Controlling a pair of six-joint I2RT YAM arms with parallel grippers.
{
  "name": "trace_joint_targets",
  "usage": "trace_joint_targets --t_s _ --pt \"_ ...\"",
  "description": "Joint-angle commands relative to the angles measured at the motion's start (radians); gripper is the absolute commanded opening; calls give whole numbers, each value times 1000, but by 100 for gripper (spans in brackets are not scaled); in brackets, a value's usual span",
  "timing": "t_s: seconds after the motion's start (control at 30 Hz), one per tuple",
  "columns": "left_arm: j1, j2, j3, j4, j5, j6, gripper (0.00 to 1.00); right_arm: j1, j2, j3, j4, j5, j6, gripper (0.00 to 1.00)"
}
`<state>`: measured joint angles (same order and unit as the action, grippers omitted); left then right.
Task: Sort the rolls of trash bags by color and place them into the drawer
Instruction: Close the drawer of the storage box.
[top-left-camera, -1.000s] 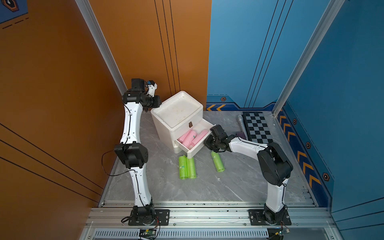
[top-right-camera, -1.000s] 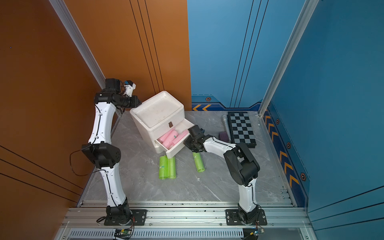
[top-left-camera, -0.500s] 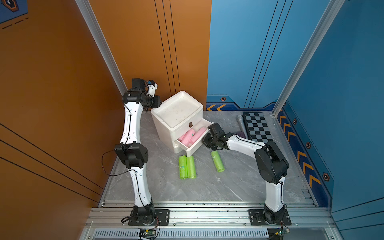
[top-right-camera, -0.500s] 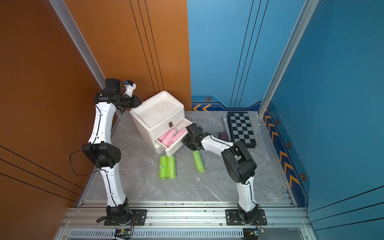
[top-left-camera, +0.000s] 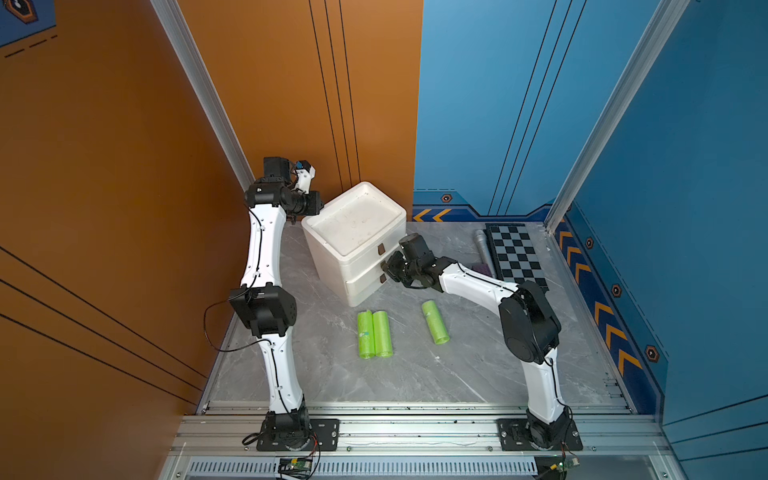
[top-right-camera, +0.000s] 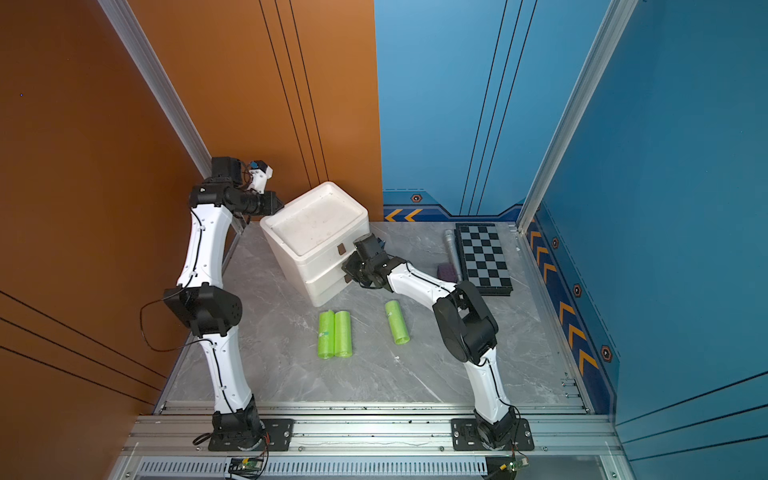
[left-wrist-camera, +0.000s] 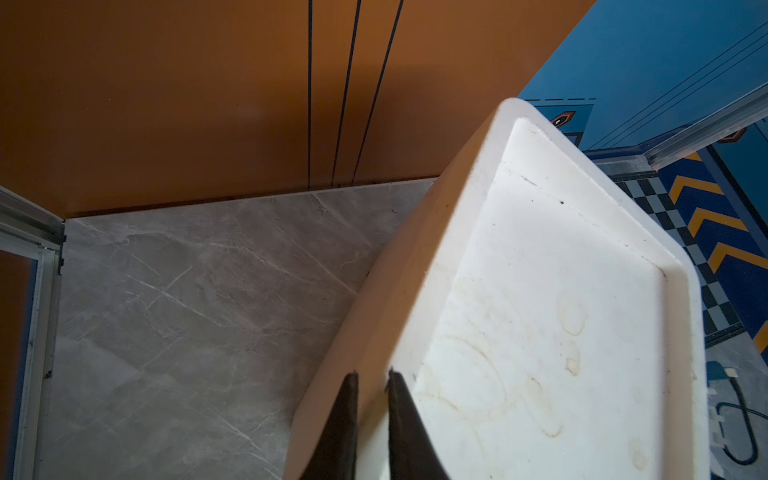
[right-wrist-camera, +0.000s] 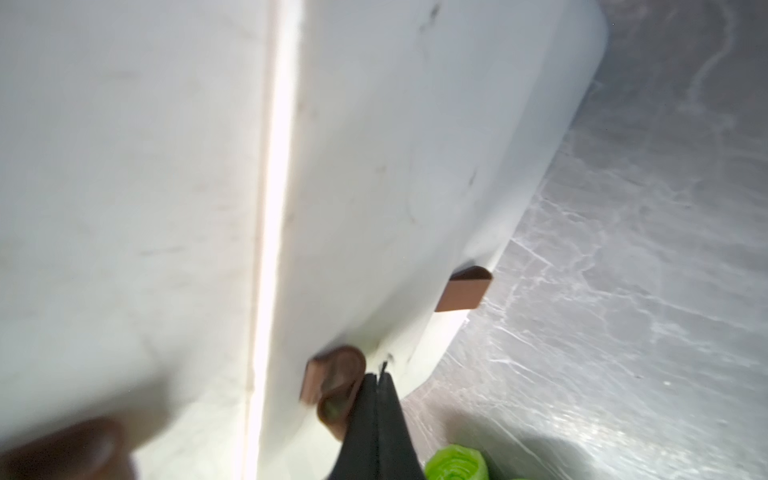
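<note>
Rolls of trash bags (top-left-camera: 382, 333): three green wait at six o'clock of the nearly shut drawer unit (top-left-camera: 353, 224); right fingers (right-wrist-camera: 363, 424) closed empty, left fingers (left-wrist-camera: 340, 428) pinch its rim.

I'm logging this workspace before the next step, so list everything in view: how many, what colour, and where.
table: one, grey marble
drawer unit: one, white, back left of table, one drawer still slightly ajar
green rolls: three, lime, on the table before the drawer unit; two touching side by side, one apart
chessboard: one, black and grey, back right
microphone: one, grey, beside the chessboard
cube: one, purple, near the microphone
left claw: one, black, closed on the unit's top rim
right claw: one, black, shut, beside a brown drawer handle
</note>
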<state>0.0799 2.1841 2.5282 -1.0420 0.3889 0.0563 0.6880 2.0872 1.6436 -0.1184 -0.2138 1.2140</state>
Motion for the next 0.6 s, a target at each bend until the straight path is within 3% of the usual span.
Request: trace_joint_targets --t_s 0.0,0.43,0.57 --pt "-54 32 -36 -148 73 7 16 7 33 43 69 -23 24 1" --pt "-50 34 -24 -148 66 4 16 7 -7 -11 76 -28 3 2" --pt "-48 33 -13 -148 54 3 16 -6 -87 -102 68 -27 -35 12"
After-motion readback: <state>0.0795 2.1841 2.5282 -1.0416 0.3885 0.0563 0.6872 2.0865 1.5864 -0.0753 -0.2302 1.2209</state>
